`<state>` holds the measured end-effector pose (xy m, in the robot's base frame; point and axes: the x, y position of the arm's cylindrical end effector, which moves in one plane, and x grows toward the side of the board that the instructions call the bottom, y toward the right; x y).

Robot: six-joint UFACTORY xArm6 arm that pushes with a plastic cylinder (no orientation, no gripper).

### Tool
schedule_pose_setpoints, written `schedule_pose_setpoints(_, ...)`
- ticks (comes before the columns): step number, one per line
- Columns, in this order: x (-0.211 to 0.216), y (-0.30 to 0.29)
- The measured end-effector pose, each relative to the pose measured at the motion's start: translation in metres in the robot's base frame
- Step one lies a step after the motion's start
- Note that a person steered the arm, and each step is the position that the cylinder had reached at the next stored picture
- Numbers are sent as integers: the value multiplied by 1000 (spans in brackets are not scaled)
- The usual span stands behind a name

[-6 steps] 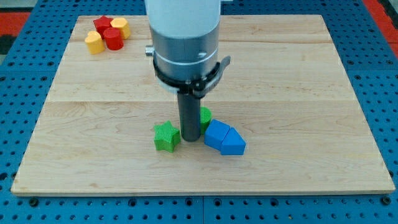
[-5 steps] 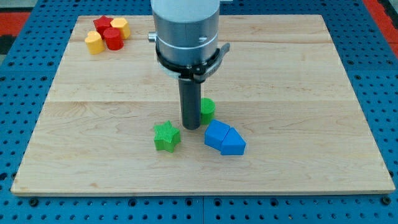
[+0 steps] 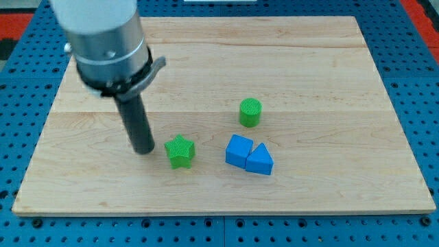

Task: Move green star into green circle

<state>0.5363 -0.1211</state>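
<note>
My tip (image 3: 143, 150) shifted from between blocks to view's left of green star (image 3: 180, 151).

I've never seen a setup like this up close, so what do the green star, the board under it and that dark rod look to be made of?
The green star looks like matte plastic, perhaps 3D-printed: fine ridges line its top. The board looks like pale, smooth wood: grain streaks and plank seams show. The rod, ending at my tip just to the view's left of the star, looks like dark matte plastic or rubber; I can't tell which.
</note>
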Motion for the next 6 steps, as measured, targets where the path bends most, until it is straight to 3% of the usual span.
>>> schedule_pose_setpoints(1,31,17)
schedule_pose_setpoints(4,-49,96)
schedule_pose_setpoints(6,-60,185)
